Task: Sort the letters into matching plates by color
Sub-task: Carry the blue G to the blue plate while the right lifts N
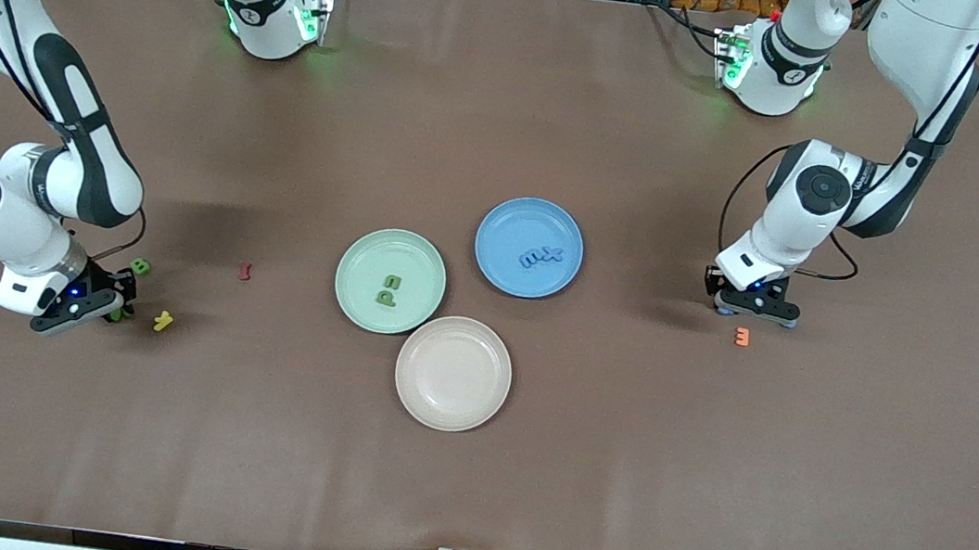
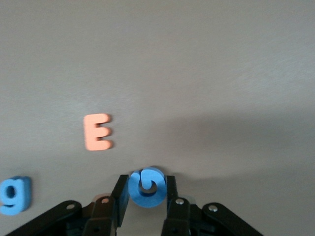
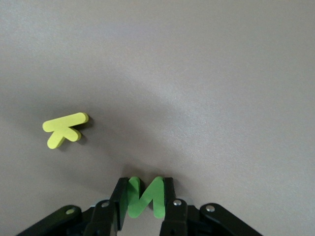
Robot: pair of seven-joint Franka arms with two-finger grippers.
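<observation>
Gripping a blue letter (image 2: 146, 188) between its fingers, the left end effector (image 1: 754, 309) sits low at the left arm's end of the table (image 1: 467, 459), just beside an orange E (image 1: 741, 337); another blue letter (image 2: 15, 195) lies nearby; the right end effector (image 1: 112, 303) is clamped on a green letter (image 3: 143, 196), lying flat between the fingers, near a yellow letter (image 1: 162, 321) and another green letter (image 1: 139, 267); two green letters (image 1: 388, 290) lie in the green plate (image 1: 361, 252), three blue letters (image 1: 540, 257) in the blue plate (image 1: 505, 221).
</observation>
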